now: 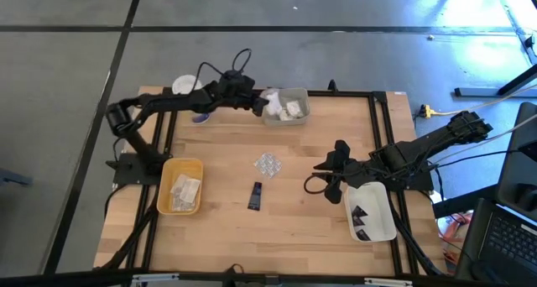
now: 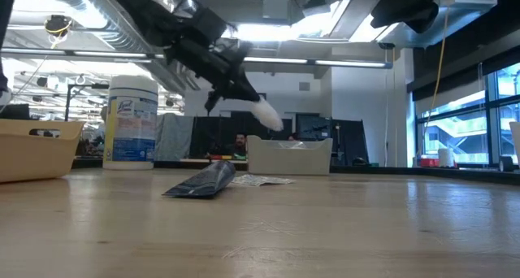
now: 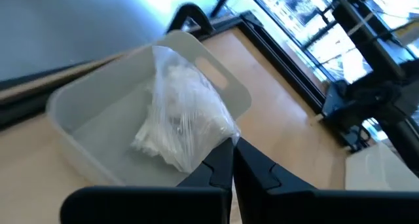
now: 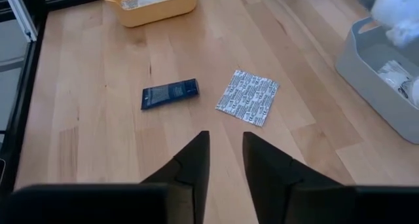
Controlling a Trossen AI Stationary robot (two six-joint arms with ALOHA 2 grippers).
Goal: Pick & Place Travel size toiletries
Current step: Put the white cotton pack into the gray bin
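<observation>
- High view: looks straight down on my whole table (image 1: 310, 153).
- Low view: sits at surface height, facing level across into the room.
- Left wrist view: close above the grey tray (image 3: 85, 112) at the far edge.
- Right wrist view: faces mid-table; shares the dark tube (image 4: 169, 93) and blister pack (image 4: 247, 97) with the high view.
</observation>
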